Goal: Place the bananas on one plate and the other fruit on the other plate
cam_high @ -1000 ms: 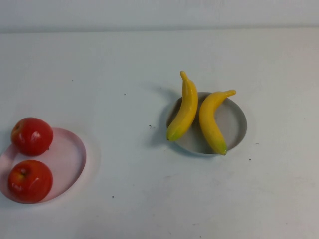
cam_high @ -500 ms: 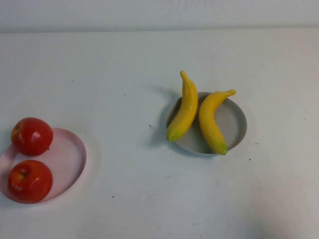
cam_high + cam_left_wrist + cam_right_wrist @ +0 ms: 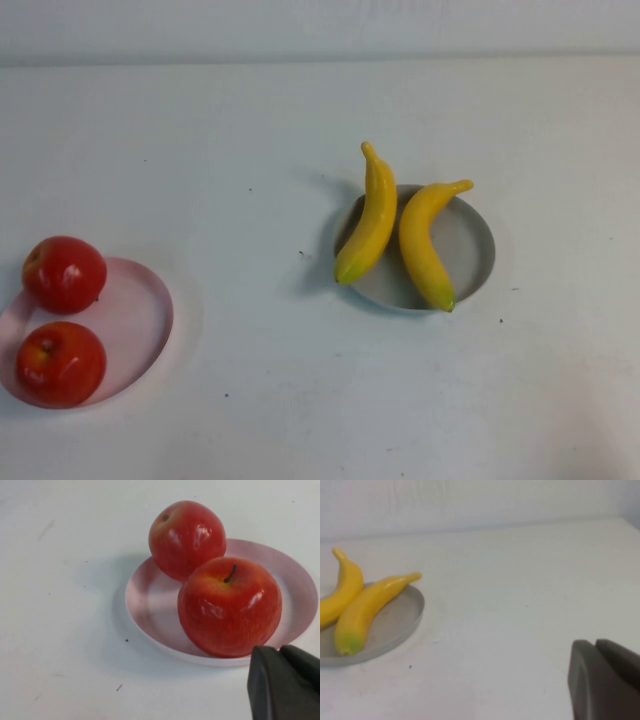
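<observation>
Yellow bananas (image 3: pixel 400 232) lie on the grey-blue plate (image 3: pixel 470 245), red apples (image 3: pixel 62 320) on the pink plate (image 3: pixel 140 315), bare white tabletop (image 3: pixel 250 200) between. Left gripper (image 3: pixel 287 687) hangs just beside the apples and right gripper (image 3: pixel 605 682) sits well apart from the bananas, both with fingers closed, empty.

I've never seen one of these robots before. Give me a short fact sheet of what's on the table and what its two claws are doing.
grey plate: holds both bananas, tips overhanging the rim
pink plate: holds both apples, the farther one sitting on its rim
left gripper: shut, empty, near the pink plate
right gripper: shut, empty, off to the side of the grey plate
sorting: looks complete
</observation>
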Available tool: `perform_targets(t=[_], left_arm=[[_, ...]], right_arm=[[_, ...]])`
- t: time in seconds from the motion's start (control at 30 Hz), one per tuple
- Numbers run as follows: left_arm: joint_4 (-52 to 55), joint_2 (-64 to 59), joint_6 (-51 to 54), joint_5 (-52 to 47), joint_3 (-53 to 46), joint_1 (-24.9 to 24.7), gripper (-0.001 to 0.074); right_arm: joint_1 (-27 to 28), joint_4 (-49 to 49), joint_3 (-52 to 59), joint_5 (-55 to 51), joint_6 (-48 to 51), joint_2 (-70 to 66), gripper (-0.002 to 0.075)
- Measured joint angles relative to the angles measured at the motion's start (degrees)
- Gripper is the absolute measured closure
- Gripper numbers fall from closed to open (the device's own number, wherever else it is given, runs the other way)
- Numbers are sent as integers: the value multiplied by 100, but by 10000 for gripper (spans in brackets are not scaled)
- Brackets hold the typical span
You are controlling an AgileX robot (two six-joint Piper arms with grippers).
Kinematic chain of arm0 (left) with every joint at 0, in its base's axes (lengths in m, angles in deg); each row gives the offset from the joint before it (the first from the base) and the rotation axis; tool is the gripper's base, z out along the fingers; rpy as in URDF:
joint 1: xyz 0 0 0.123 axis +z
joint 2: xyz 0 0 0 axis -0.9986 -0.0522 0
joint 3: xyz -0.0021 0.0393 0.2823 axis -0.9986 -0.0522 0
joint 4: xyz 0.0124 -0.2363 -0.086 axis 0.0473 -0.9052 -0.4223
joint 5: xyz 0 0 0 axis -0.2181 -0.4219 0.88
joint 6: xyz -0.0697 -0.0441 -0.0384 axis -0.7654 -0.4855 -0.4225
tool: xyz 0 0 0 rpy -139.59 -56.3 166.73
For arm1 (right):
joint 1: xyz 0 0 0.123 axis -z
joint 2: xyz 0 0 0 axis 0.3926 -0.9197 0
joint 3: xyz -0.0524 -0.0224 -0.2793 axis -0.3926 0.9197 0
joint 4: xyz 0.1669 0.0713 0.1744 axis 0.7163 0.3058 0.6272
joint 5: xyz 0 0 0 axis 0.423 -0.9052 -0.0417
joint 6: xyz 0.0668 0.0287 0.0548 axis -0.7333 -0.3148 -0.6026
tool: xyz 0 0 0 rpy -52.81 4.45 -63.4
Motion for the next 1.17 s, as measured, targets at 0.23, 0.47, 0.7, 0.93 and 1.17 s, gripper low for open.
perform_targets(t=[0.23, 0.47, 0.7, 0.93, 1.17], left_arm=[[0, 0, 0, 0, 0, 0, 736], [0, 0, 0, 0, 0, 0, 736], [0, 0, 0, 0, 0, 0, 736], [0, 0, 0, 0, 0, 0, 736], [0, 0, 0, 0, 0, 0, 736]], right_arm=[[-11, -62, 3, -814, 236, 107, 741], [-11, -62, 3, -903, 295, 107, 741], [-11, -62, 3, -903, 295, 107, 741], [-11, -52, 3, -909, 295, 107, 741], [-11, -52, 3, -909, 295, 107, 741]])
